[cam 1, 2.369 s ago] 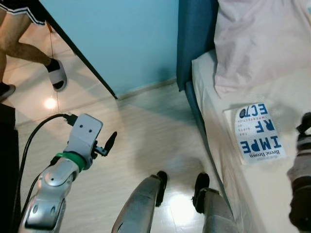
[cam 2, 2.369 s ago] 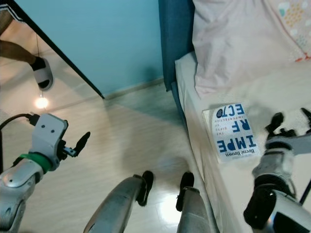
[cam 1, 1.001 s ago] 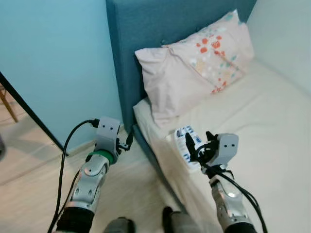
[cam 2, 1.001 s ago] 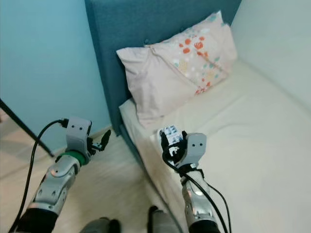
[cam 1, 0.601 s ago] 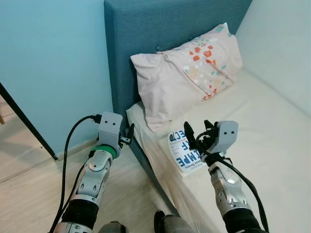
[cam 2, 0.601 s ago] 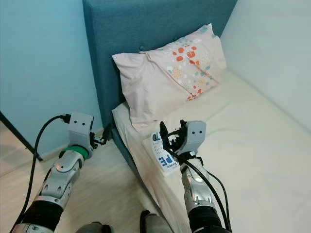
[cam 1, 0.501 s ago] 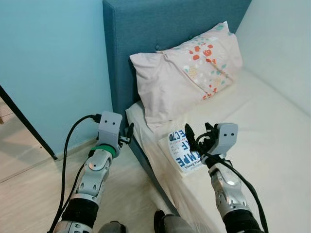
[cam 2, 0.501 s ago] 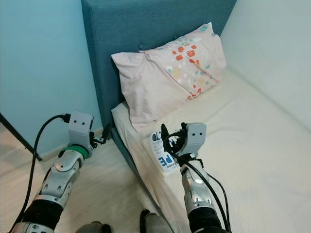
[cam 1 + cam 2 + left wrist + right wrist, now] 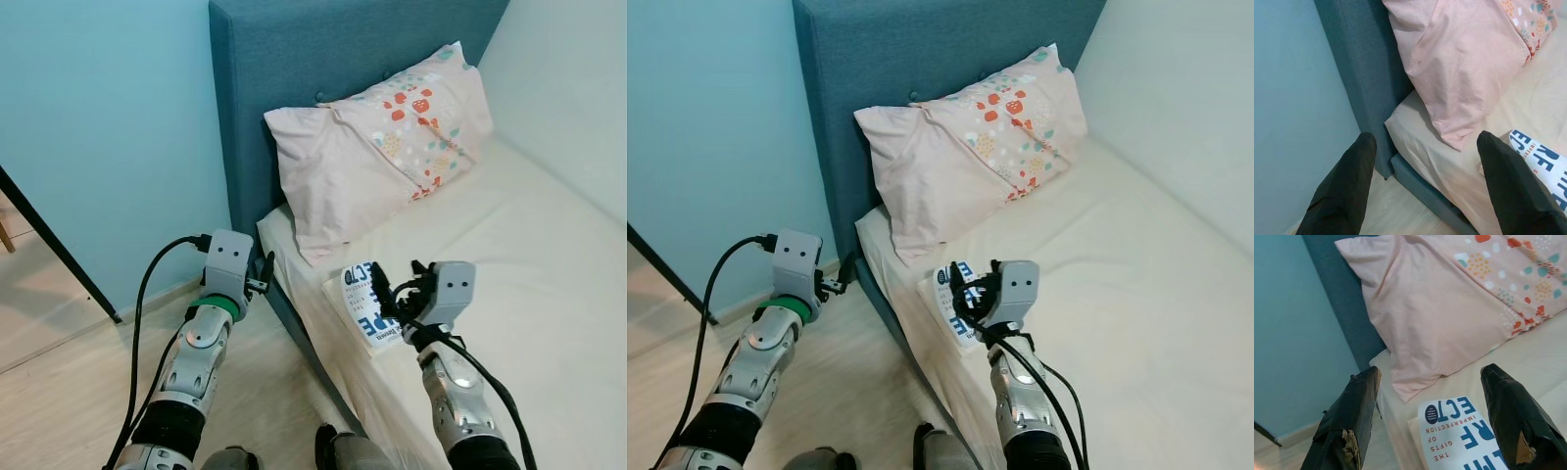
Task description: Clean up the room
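Book, white cover w/ blue letters, lies flat on bed near its edge, just below pink pillow. Pillow leans on teal headboard. Right tool hovers directly over book, fingers spread wide, nothing between them; book seen in gap in right wrist view. Left tool held beside bed edge, close to headboard corner, above floor; fingers spread apart too, holding nothing. Black cable runs from left wrist.

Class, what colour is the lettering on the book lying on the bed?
Blue on a white cover: the book shows best in the right wrist view.
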Tool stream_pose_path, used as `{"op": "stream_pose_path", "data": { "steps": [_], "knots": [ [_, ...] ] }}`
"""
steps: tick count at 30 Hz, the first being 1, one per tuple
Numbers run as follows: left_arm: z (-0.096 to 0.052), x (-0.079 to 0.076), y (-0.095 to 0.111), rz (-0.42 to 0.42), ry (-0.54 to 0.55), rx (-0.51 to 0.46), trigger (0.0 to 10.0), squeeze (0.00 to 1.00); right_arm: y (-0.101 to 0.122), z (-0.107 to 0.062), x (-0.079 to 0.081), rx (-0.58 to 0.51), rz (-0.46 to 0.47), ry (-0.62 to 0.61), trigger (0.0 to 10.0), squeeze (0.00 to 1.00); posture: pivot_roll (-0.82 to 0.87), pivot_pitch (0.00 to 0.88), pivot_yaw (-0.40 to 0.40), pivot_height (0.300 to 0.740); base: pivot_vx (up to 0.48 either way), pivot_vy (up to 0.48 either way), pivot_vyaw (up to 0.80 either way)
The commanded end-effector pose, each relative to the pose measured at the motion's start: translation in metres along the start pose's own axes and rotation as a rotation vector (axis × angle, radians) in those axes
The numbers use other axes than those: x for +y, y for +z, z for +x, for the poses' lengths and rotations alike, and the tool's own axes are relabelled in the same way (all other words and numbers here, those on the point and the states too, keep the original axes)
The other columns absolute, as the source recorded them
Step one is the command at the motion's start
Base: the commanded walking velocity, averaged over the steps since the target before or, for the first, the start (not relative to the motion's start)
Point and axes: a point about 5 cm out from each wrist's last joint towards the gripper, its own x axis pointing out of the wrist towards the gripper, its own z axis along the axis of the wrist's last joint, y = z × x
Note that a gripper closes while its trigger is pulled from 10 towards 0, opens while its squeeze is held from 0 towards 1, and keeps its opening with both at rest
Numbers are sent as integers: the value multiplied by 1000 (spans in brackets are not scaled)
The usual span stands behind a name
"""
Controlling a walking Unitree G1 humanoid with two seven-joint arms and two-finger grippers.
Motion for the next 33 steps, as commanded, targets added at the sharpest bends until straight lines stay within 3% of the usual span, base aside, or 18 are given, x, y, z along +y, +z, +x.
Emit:
{"op": "stream_pose_path", "data": {
  "steps": [1, 33],
  "knots": [
    [0, -4, -3, 6, -12, 9, 10000, 0, -4, -3, -2, 22, 4, -14, 10000, 0, -22, 40, -21, 740, 0, 0, 0],
    [-1, -7, -5, 2, -5, 1, 10000, 0, -9, -5, -7, 53, -20, -22, 10000, 0, -22, 49, -25, 740, -288, 0, 0]
  ]
}}
